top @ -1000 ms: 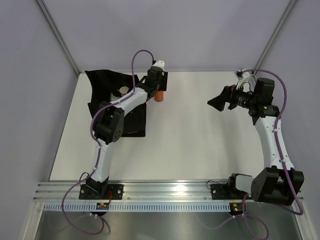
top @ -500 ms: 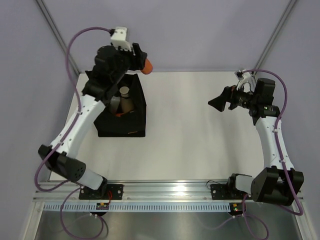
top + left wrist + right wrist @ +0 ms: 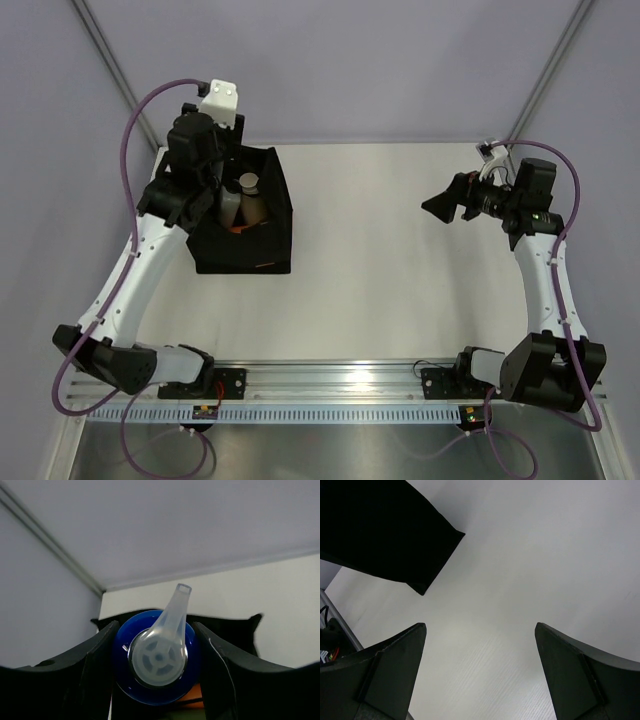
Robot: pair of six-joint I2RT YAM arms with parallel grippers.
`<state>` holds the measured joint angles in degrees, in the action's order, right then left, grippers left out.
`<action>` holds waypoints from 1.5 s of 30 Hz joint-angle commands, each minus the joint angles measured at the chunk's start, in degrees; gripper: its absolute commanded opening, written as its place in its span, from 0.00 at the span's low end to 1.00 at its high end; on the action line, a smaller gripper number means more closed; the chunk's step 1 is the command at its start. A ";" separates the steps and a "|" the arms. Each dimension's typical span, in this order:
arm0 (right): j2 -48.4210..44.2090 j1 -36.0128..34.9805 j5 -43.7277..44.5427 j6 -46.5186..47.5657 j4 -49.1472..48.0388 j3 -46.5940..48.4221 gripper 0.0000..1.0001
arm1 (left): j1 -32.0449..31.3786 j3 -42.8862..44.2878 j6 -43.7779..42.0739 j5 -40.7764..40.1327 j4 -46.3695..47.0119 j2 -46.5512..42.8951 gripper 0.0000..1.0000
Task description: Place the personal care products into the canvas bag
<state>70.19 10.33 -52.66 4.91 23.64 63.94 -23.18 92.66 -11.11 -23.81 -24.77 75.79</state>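
Observation:
My left gripper [image 3: 157, 666] is shut on an orange bottle whose dark blue cap [image 3: 125, 680] and clear flip lid [image 3: 160, 652] fill the left wrist view; a sliver of an orange thing in the bag shows below. In the top view this gripper [image 3: 203, 160] hangs over the back left part of the black canvas bag [image 3: 270, 250], and the arm hides the held bottle. Inside the bag stand a beige bottle with tan cap [image 3: 250, 198] and a pale bottle [image 3: 230, 205], with a bit of orange [image 3: 238, 229] beside them. My right gripper [image 3: 442, 206] is open and empty, off to the right.
The bag's black rim [image 3: 235, 625] lies just beyond the held bottle. In the right wrist view the bag [image 3: 385, 530] fills the upper left and bare white table [image 3: 520, 580] spreads between the fingers. Grey walls and a frame post [image 3: 115, 70] stand close behind the left arm.
The left arm lifted the orange bottle off the table at the bag's back right and swung it up and left, over the bag's back left. The right arm barely moved.

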 commanded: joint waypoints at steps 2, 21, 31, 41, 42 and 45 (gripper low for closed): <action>-0.67 1.89 -1.74 0.37 -0.43 -0.05 1.00 | 2.08 -5.99 -6.99 -8.96 4.38 0.67 0.00; -0.14 3.47 -2.80 0.19 -0.08 0.13 0.99 | 2.79 -10.31 -1.37 -6.43 4.12 6.39 0.99; 0.03 4.17 -3.15 1.42 0.79 0.39 1.00 | 2.79 -3.81 5.39 7.96 -0.01 0.07 0.99; -4.01 6.72 4.22 5.82 2.21 0.57 0.99 | 2.79 -21.33 23.14 46.03 12.37 -22.77 0.99; -4.53 6.72 8.24 4.95 2.03 0.57 0.99 | 2.79 -23.82 24.11 48.49 13.25 -24.62 0.99; -6.29 6.72 17.55 2.83 3.77 3.19 0.99 | 2.79 -32.44 25.62 50.00 12.12 -32.09 0.99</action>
<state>66.87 16.88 -45.41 8.43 26.59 63.92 -20.47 67.40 9.06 17.06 -13.34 45.63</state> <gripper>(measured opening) 0.993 0.985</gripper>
